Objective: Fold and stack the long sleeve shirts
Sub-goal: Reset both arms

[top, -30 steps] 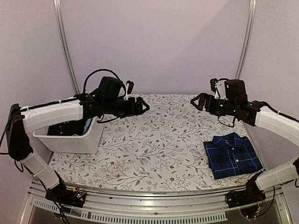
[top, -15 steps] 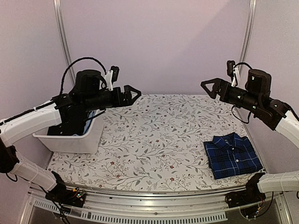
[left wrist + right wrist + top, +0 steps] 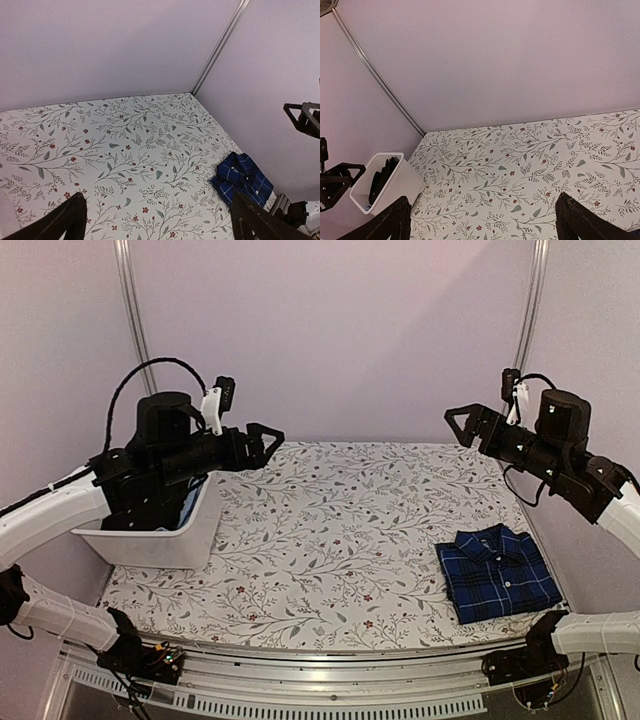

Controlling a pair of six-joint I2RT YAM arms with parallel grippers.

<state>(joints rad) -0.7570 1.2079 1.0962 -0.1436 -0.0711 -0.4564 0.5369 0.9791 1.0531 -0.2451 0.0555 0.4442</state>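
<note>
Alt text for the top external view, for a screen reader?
A folded navy plaid shirt lies near the right front corner of a floral-patterned table. Both arms are raised, the left gripper and right gripper open and empty. A white bin sits at the left, partly behind the left arm.

Lab test booth: plain lilac walls (image 3: 330,330), aluminium posts (image 3: 130,290), floral-covered table (image 3: 330,530).

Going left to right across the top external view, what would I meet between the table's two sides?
white bin → left gripper → folded navy plaid shirt. The right gripper is left out because it sits within the shirt's left-to-right span.
</note>
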